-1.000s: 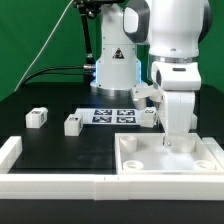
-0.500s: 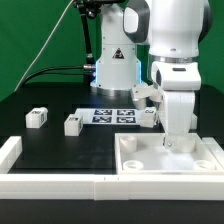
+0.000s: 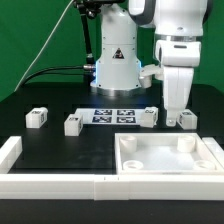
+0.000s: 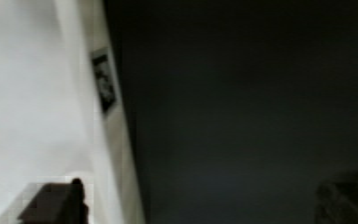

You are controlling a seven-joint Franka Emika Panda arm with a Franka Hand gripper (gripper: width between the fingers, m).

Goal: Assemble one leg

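One leg is seen on the table just beside the claw, fingers apart and empty; centring over it is judged necessary before closing.

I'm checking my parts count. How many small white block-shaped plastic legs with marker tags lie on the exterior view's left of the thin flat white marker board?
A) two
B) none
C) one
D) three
A: the outer leg and the inner leg both lie on that side of the marker board.

arm upright | gripper pointing straight down; fingers apparently wide apart, view blurred
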